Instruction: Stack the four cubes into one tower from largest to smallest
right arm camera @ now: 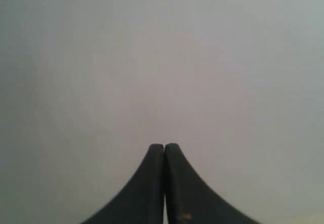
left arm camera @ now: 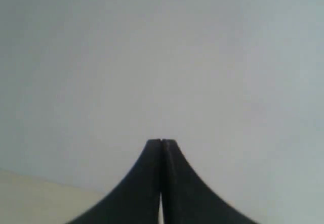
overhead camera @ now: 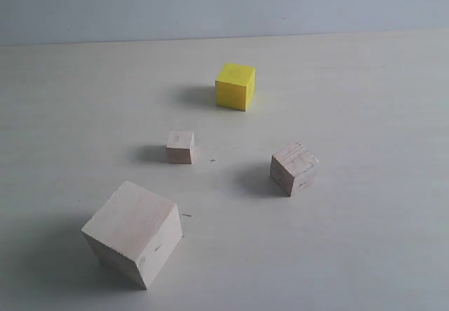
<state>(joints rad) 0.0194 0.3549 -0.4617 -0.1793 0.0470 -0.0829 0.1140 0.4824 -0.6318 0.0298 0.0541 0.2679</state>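
Left gripper is being shown in the left wrist view with its jaws pressed together and nothing held between them. Only a blank grey-white background is being faced, and no cube is being caught there.

In the right wrist view the right gripper is being shown the same way, closed tip to tip and empty, against a plain pale background.

In the exterior view neither arm is being seen. All four cubes are being left apart on the table, none touching another. The large wooden cube is being seen nearest the camera on the left, turned at an angle. The small wooden cube is sitting behind it near the middle, the medium wooden cube to the right, also turned, and the yellow cube farthest back.

No tower is being started yet, so by this layout the whole task is being left to do: yellow onto large, then medium, then small.

No brand or label is being shown. Faint dark marks are being seen on some cube faces and on the table beside them, too small to be read
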